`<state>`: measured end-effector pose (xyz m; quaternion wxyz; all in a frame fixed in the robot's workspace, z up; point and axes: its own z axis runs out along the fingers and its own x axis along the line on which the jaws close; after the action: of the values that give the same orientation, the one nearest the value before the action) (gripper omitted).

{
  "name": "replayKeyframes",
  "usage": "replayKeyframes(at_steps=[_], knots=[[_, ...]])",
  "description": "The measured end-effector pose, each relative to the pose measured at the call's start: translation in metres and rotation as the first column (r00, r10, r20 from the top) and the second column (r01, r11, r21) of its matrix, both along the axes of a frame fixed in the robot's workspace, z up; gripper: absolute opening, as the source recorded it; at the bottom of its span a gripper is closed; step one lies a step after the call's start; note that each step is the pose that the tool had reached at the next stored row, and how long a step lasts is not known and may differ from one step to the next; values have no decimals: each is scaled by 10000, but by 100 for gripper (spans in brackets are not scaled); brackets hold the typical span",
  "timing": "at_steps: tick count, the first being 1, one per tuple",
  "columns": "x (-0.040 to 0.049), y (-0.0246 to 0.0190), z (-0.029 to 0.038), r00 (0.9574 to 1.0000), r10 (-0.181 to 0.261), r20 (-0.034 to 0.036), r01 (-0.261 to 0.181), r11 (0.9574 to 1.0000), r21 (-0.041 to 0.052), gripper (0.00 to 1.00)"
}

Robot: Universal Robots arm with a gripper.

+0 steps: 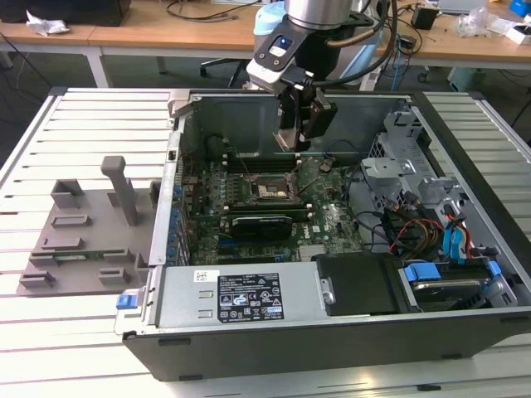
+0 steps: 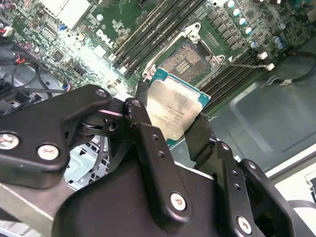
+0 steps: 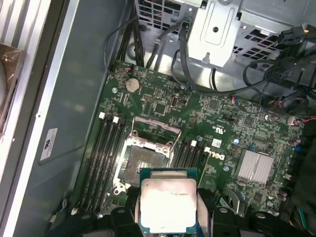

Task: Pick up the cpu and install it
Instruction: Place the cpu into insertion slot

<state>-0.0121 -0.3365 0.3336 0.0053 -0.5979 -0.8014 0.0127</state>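
Though the cpu (image 2: 173, 111) is already up, pinched by its edges between the fingers of the gripper (image 2: 170, 118), it isn't seated yet. It hangs clear above the motherboard (image 3: 227, 128), close by the open socket (image 3: 143, 165). The exterior view places the gripper over the far middle of the computer case (image 1: 290, 348). Both wrist views show the grip and the bare socket, though I can't fairly judge the height.

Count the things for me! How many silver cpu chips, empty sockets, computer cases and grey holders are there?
cpu: 1
socket: 1
computer case: 1
grey holder: 1
Total: 4
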Motion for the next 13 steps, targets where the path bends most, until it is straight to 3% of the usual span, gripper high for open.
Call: replayKeyframes(at_steps=[10,13], knots=[[0,0,-2,9960,-897,0,897,9960,-1,55],[0,0,-3,9926,-1213,-1,1213,9926,-1,55]])
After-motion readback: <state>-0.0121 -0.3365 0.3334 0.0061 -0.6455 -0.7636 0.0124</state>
